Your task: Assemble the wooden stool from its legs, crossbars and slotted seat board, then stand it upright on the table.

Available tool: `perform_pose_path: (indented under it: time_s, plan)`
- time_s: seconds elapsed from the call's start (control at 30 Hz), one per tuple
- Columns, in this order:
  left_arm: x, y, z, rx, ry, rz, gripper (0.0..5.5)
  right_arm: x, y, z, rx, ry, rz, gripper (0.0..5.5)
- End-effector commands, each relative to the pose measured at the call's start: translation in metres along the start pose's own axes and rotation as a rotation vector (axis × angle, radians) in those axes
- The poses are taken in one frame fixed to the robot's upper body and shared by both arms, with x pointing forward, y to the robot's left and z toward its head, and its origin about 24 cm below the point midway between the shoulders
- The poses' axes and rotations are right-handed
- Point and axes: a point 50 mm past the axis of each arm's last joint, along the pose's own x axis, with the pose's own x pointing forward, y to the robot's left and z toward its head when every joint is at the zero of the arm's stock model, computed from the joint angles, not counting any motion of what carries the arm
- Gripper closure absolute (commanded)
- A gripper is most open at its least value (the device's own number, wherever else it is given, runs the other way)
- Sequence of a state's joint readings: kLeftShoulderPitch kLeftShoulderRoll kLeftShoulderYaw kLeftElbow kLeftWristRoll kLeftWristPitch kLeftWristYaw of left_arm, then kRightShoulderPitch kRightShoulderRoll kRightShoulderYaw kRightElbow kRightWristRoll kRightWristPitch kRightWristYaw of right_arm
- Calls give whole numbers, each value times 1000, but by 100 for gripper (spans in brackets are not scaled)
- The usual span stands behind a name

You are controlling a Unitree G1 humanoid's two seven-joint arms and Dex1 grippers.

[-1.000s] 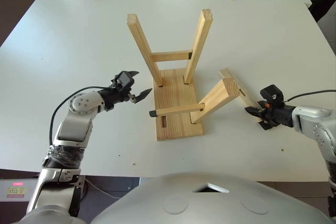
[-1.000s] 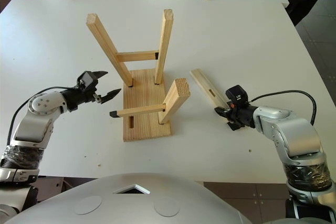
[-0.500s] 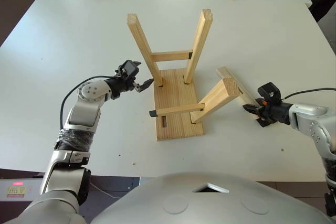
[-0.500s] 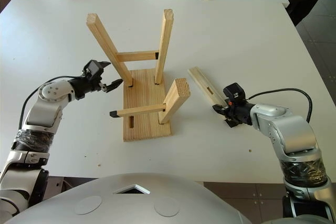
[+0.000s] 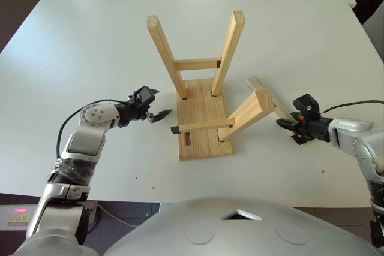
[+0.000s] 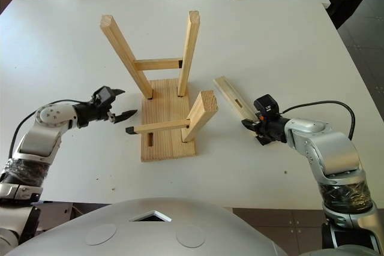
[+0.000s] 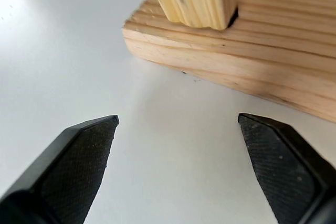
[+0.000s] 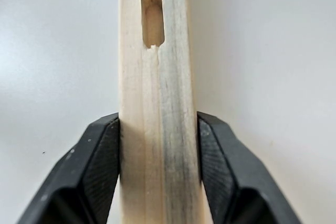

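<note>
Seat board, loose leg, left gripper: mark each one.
seat board (image 5: 205,145), left eye view, bare top face at the end nearest the robot.
loose leg (image 8: 155,93), right wrist view, flat face next to its slot.
left gripper (image 7: 177,120), left wrist view, midway between its open fingertips.

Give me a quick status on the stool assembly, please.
Left gripper open beside the seat board. Right gripper shut on the loose leg, flat on the table. Two legs upright, third leg tilted. Nothing in the way.

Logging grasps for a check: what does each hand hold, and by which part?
Right hand clamps the loose leg by its near end; left hand, open, holds nothing.
</note>
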State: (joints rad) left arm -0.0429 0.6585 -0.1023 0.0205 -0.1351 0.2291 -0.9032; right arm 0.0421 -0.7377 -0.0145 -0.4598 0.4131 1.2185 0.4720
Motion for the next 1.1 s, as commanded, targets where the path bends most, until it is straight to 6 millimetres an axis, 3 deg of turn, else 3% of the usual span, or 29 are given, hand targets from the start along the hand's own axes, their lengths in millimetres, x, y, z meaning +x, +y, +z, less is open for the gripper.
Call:
perform_pose_path:
  time_s: [0.03, 0.33, 0.7, 0.83, 1.1]
  plan:
    - [4, -4, 14, -69, -68, -18, 126, 8, 6, -14, 47, 62, 37, 345]
    - [28, 16, 21, -175, -34, 152, 126, 7, 7, -14, 53, 61, 37, 345]
    - [30, 21, 19, -202, -16, 198, 126, 7, 7, -14, 51, 62, 41, 345]
    - [18, 27, 24, -206, -63, 215, 126, 5, 3, -9, 49, 32, 26, 345]
    - [-42, 29, 35, -164, -148, 208, 126, -6, -9, 18, 29, -93, -13, 345]
